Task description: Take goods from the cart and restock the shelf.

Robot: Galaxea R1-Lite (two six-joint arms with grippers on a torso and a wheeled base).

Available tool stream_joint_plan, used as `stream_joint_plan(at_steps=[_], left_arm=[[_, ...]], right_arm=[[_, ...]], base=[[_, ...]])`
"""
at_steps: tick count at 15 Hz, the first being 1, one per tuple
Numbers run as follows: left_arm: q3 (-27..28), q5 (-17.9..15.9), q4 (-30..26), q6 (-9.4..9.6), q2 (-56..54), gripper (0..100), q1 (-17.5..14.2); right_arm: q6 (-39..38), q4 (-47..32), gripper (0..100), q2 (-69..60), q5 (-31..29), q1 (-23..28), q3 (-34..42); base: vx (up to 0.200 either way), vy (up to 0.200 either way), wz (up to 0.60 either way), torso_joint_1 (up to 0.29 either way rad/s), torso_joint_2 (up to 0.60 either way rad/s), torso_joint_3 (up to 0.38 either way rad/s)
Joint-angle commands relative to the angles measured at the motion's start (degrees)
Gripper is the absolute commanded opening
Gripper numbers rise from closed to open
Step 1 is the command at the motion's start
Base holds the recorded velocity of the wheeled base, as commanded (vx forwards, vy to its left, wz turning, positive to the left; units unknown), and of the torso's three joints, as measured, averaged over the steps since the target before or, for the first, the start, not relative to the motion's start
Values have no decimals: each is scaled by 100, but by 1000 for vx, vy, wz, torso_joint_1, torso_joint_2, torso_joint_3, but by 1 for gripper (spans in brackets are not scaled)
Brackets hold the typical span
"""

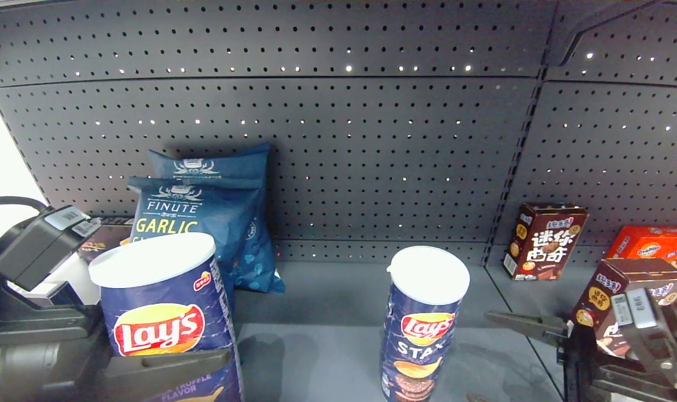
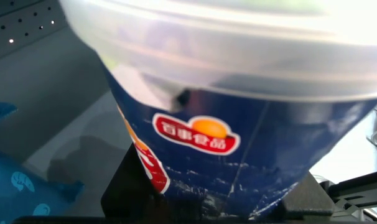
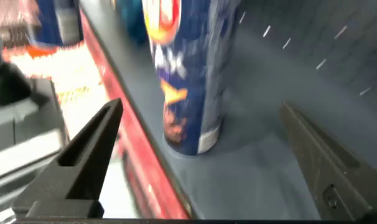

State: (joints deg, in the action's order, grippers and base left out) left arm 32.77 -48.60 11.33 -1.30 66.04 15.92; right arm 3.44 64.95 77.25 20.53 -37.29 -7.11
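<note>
Held tube: blue cardboard crisp tube with white plastic lid (image 1: 160,312), upright, 8 o'clock in head view.
Left gripper (image 1: 168,363): clenched on held tube's lower body.
Second tube: matching blue lidded tube (image 1: 422,329), upright on grey metal shelf (image 1: 327,290), 5 o'clock.
Right gripper (image 3: 201,107): fingers spread wide, near second tube, apart from it.
Bags: two dark blue crisp bags (image 1: 215,223), 1 o'clock from held tube, against pegboard.

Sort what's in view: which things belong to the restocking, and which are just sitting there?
Job: held chip can in left tool; standing chip can before open right tool; shelf.
Bystanders: blue chip bags; brown boxes; orange box.
</note>
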Motion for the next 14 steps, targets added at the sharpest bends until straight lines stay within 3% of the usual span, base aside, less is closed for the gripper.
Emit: stream_joint_plan(at_steps=[1,5,7,13,14], left_arm=[[10,0,28,-1,6,0,-1],[45,0,45,7,6,0,-1],[45,0,63,7,-3,0,-1],[37,-18,63,7,-47,0,51],[37,-18,63,7,-47,0,69]], right_arm=[[8,-141,100,-685,-14,249,-344],[25,-817,100,-1204,-1165,512,-1153],[25,-1925,100,-1977,-2035,486,-1416],[69,-4017,100,-4166,-3758,521,-1469],[69,-4685,100,-4754,-4110,547,-1425]], base=[[0,0,0,0,0,0],[0,0,0,0,0,0],[0,0,0,0,0,0],[0,0,0,0,0,0],[0,0,0,0,0,0]])
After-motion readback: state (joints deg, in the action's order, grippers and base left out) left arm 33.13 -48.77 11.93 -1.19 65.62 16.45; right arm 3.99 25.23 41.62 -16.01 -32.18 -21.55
